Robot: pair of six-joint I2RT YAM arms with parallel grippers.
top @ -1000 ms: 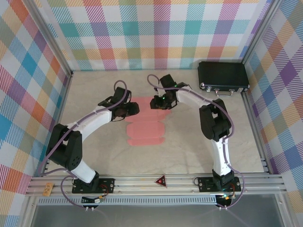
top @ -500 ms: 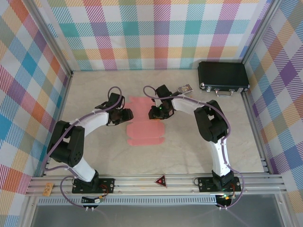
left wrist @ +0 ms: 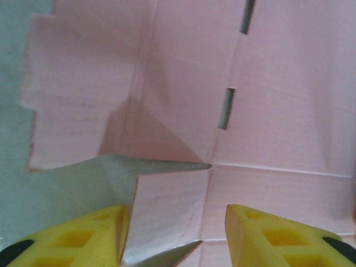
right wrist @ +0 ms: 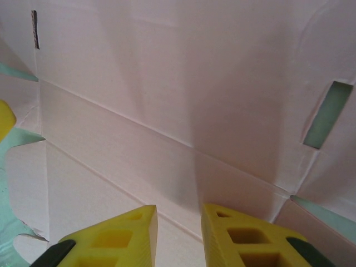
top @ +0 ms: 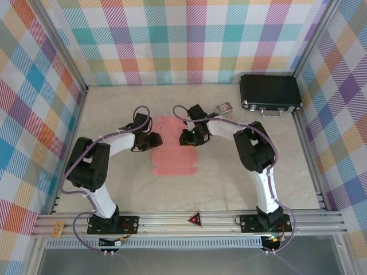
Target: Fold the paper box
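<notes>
At the middle of the bench: the paper box lies as a flat pink sheet, flaps spread, no wall raised that I can see.
Long axis: I read it as running from the far side toward the arm bases, with the short way spanning between my two arms.
Left gripper: low at the sheet's left edge, over the far half. In its wrist view the yellow fingers stand apart with a corner flap lying under the gap, nothing clamped.
Right gripper: over the right side of the same far half. Its fingers stand a narrow gap apart above a crease line, the card beneath them and not pinched.
Which way the sheet lies: inward from each gripper, to the right of the left one and to the left of the right one, close below both.
Nearer arm: neither by much. The right sits further in over the panel, the left at the edge notch.
My judgement: the next move turns on the creases along the long axis, so a side panel has to lift from its outer edge inward.
Risk: I expect thin card to slide on the bench rather than hinge.
</notes>
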